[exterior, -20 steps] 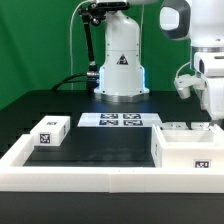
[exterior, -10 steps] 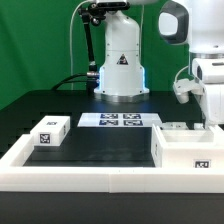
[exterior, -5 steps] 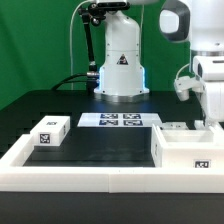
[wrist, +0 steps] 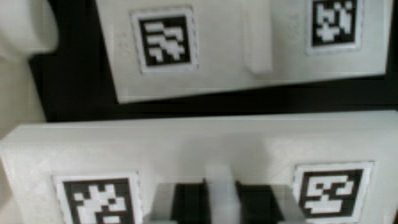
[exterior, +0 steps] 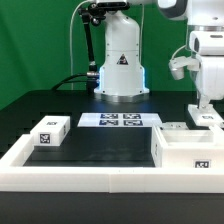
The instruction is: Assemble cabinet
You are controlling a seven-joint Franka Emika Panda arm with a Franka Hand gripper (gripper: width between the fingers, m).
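The cabinet body, an open white box with a marker tag on its front, stands at the exterior view's right. A small white tagged piece lies at the left. My gripper holds one of the white pieces behind the cabinet body. In the wrist view my gripper shows two dark fingers close together, a narrow pale strip held between them. Below them is a white piece with two tags, and beyond a dark gap another tagged white piece.
The marker board lies flat mid-table in front of the robot's base. A low white border frame runs along the front and the left side. Black table shows between the small piece and the cabinet body.
My gripper and wrist have risen a little over the right rear pieces. The cabinet body and the small piece have not moved.
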